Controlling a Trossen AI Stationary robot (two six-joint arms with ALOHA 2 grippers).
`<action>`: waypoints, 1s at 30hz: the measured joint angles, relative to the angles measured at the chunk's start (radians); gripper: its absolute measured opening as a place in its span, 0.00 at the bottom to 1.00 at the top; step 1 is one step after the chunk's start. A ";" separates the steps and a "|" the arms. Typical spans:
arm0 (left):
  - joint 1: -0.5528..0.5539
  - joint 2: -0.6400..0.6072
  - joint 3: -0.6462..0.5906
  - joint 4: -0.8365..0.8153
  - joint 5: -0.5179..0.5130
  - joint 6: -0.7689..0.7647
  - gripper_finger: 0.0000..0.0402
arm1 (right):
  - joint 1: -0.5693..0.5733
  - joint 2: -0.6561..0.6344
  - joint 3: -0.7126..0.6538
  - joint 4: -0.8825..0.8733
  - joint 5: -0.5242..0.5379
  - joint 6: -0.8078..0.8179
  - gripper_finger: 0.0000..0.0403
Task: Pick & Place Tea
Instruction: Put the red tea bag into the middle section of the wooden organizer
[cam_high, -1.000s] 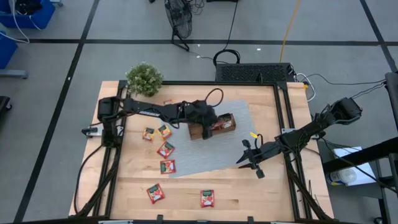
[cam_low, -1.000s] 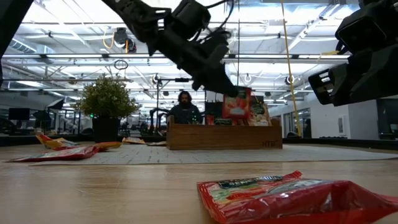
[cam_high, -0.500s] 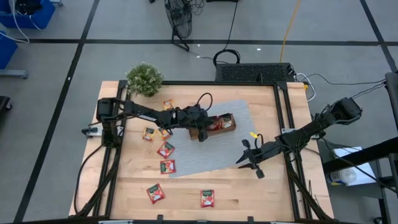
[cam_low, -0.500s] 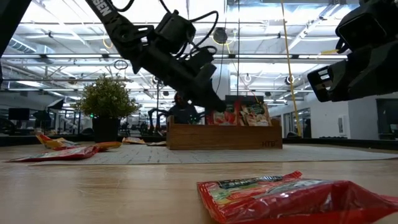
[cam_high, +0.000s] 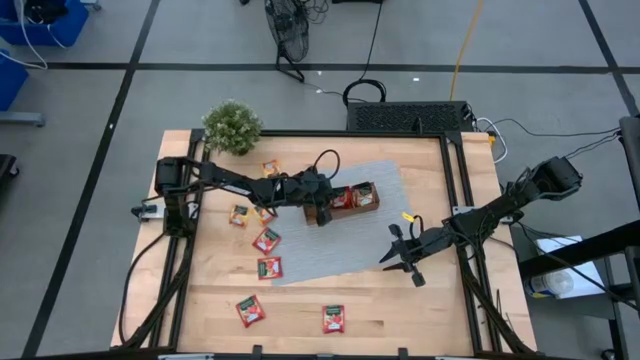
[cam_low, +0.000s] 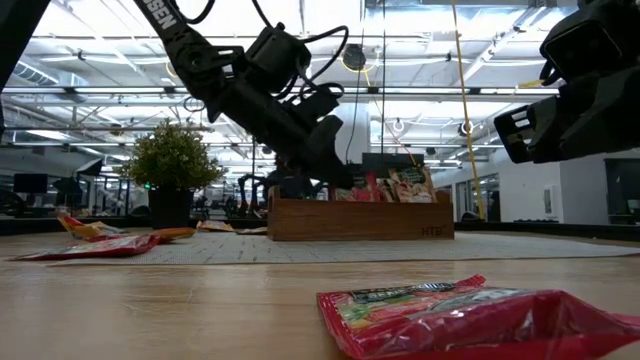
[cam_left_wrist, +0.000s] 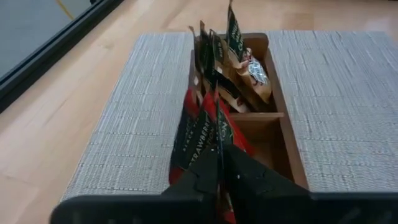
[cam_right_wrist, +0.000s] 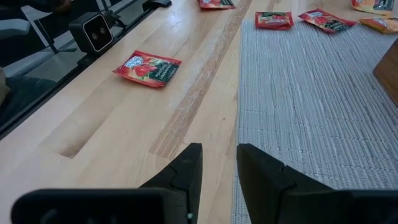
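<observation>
- My left gripper (cam_left_wrist: 219, 180) sits over the wooden tray (cam_high: 345, 207) at the centre of the high view; its fingers (cam_left_wrist: 196, 183) are clamped on a red tea sachet (cam_left_wrist: 202, 134) standing in the tray's near compartment.
- More sachets (cam_left_wrist: 239, 62) stand upright in the tray's far compartment.
- Loose tea sachets (cam_high: 267, 240) lie on the desk (cam_high: 300, 310), left and lower centre.
- My right gripper (cam_high: 397, 257) hangs at centre right, fingers (cam_right_wrist: 186, 168) slightly apart, holding nothing.
</observation>
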 joint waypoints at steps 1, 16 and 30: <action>0.000 0.000 0.000 0.000 0.000 -0.004 0.09 | 0.000 0.000 0.000 0.000 0.000 0.000 0.23; -0.052 -0.109 0.008 -0.043 0.045 0.002 0.47 | 0.000 0.000 0.000 0.000 0.000 0.003 0.23; -0.451 -0.239 0.010 -0.168 0.146 -0.049 0.52 | 0.000 0.000 0.000 0.001 0.000 0.004 0.23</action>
